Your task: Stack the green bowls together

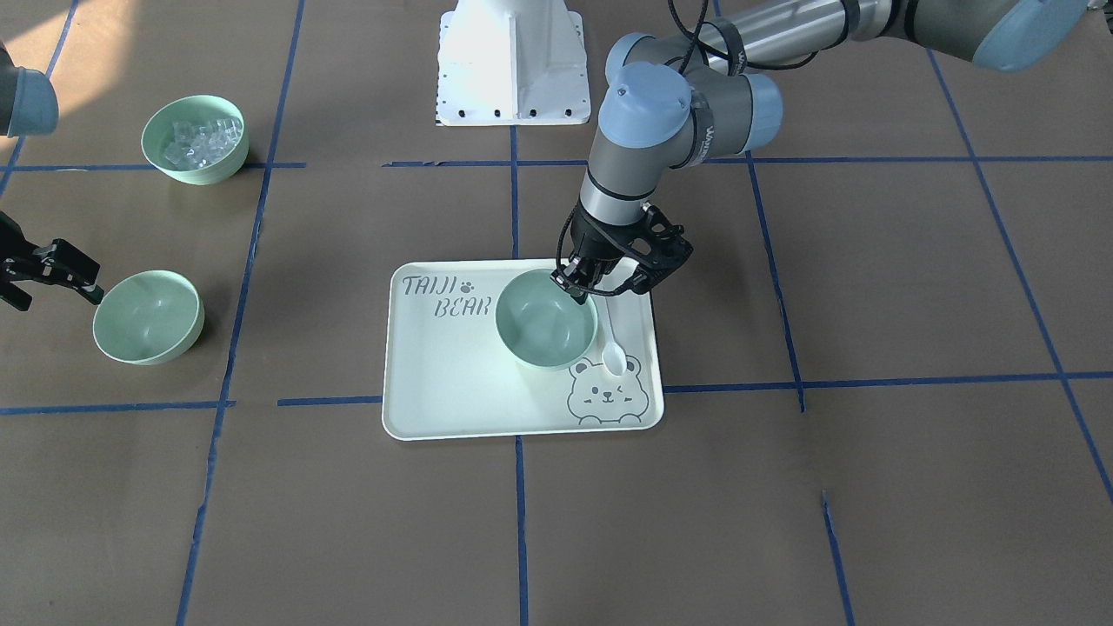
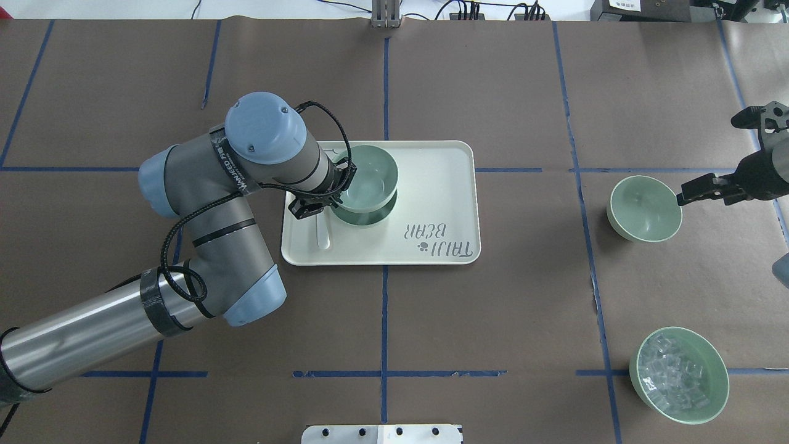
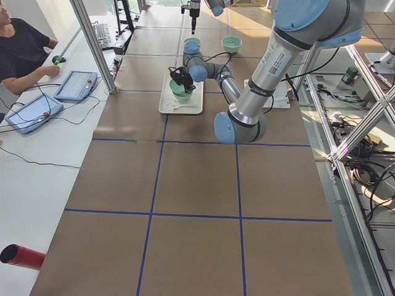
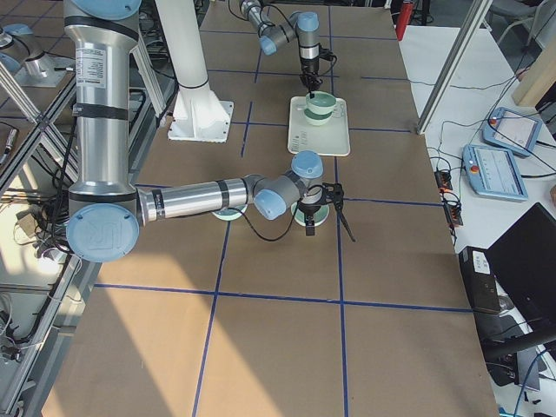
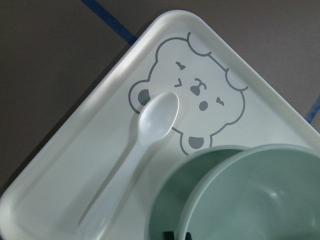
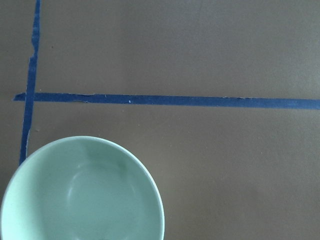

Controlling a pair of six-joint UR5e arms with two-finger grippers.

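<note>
We have the left gripper (image 1: pixel 581 287) pinched on the rim of one green bowl (image 2: pixel 370 174), one finger inside the wall and one outside, near the middle of the overhead frame. That held bowl hangs over a second green bowl (image 2: pixel 370 217) resting on the bear-print tray (image 1: pixel 452 382). The left wrist view shows the two rims off-centre from each other.

Our main worry is letting go with that offset. The upper bowl could catch the lower rim, tip and slide out, perhaps onto the white spoon (image 5: pixel 150 125) just beside them. If the bowl is pushed down instead, the outer finger may wedge between the two walls, and pulling out could drag both bowls across the smooth tray.

At the left edge of the front-facing frame, the right gripper (image 1: pixel 52 276) looks spread and holds nothing. It sits just beside the third green bowl (image 1: pixel 148 316) and could nudge that light bowl away. The green bowl of clear cubes (image 1: pixel 196 139) at upper left must be left alone.
</note>
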